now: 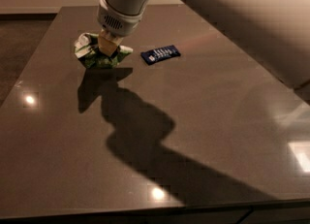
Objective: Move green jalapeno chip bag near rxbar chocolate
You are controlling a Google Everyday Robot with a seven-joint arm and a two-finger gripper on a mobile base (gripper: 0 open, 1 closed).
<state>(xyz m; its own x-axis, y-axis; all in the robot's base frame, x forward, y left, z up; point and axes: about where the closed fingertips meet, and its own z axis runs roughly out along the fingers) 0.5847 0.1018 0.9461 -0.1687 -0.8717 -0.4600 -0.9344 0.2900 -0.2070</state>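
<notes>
The green jalapeno chip bag (94,56) is a crumpled light-green foil packet at the far left of the dark table (203,121). My gripper (109,48) comes down from above and is shut on the bag's top right part. The bag is either at the table surface or above it; I cannot tell which. The rxbar chocolate in its black wrapper is hidden, with the bag and gripper standing where it lay.
A dark-blue bar with white print (161,54) lies just right of the bag. My arm crosses the upper right of the view and casts a large shadow (140,136) over the table's middle. The table's left edge (38,58) is close to the bag.
</notes>
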